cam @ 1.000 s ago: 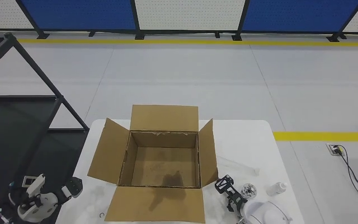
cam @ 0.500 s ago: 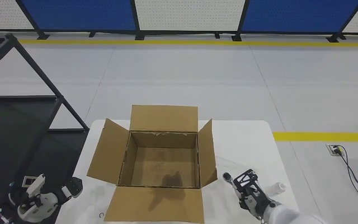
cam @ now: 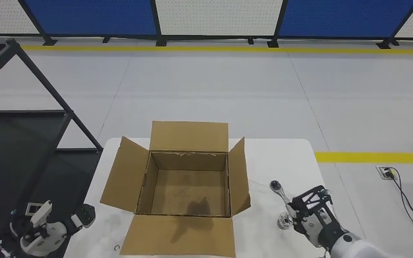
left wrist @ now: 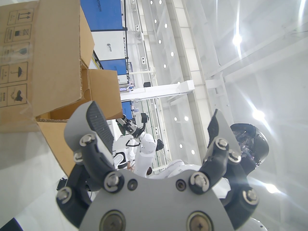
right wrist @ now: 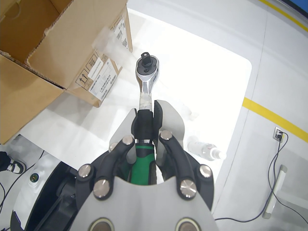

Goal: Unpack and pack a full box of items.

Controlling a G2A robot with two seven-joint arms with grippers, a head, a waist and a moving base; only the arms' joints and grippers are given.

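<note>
From above, the box [cam: 190,184] stands open in the middle of the table [cam: 284,155], its flaps spread and its floor bare as far as we can see. To its right, the right gripper [cam: 298,205] holds the ratchet wrench [cam: 279,190] over the tabletop, head pointing toward the far left. A small shiny round thing [cam: 282,222] lies just beside the gripper on its near side. We judge that a low sweep could knock it and set it rolling. The left gripper [cam: 86,215] sits by the table's near left corner, well apart from all this.

In the left wrist view, the left gripper [left wrist: 156,118] is spread wide with nothing between its pads [left wrist: 96,116]. The box flap [left wrist: 57,49] rises close beside it, so a careless lift could catch the cardboard and shove the box.

In the right wrist view, the right gripper [right wrist: 146,114] is pinched on the wrench's black collar, just ahead of the green grip. The steel head [right wrist: 147,67] sticks out well beyond the fingers. We expect that overhang to be the main hazard. It could pivot in the pinch, or strike the right flap [right wrist: 79,25] if it is carried toward the box too low. A spray bottle [right wrist: 204,149] lies near the table's right edge, where a nudge from the arm could roll it off.
</note>
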